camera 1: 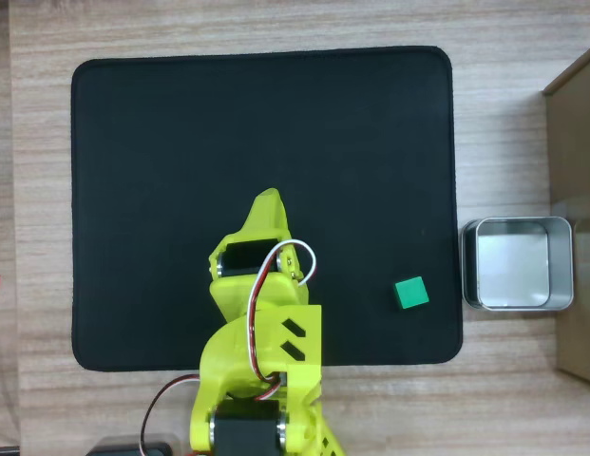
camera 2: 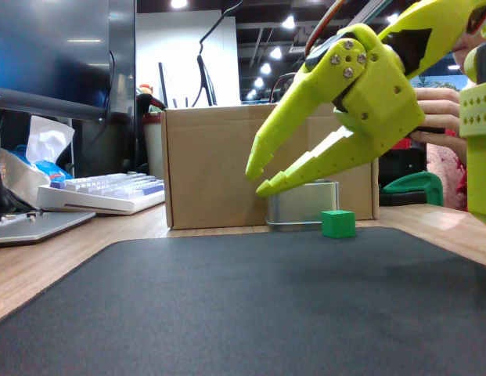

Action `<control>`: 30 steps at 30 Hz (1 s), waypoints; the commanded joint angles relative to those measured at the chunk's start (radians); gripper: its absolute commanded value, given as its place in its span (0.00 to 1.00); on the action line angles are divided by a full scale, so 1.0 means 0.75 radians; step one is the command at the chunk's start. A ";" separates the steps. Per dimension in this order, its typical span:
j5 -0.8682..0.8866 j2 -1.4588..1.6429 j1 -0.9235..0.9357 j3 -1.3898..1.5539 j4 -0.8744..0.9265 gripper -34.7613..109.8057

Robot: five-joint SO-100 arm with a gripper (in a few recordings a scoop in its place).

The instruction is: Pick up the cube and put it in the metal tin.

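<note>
While your hand (camera 2: 258, 178) hangs above the black mat (camera 1: 180, 142) with fingers slightly apart and empty, you see the cube (camera 1: 410, 293), small, bright green and plain-faced, on the mat just beside the metal tin (camera 1: 561, 266), whose base the cube partly hides from the side.

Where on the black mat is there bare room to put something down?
The mat is bare along its whole far half and down its left side in the overhead view. It is crowded nearer the lower middle, where the yellow arm and its open hand hang above it, and the lower right, where the cube sits beside the metal tin.
</note>
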 commanded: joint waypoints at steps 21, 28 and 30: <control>-0.511 -0.047 0.327 -0.695 0.579 0.39; -0.830 -0.626 0.610 -0.929 0.695 0.41; -1.000 -0.736 0.716 -0.951 0.751 0.41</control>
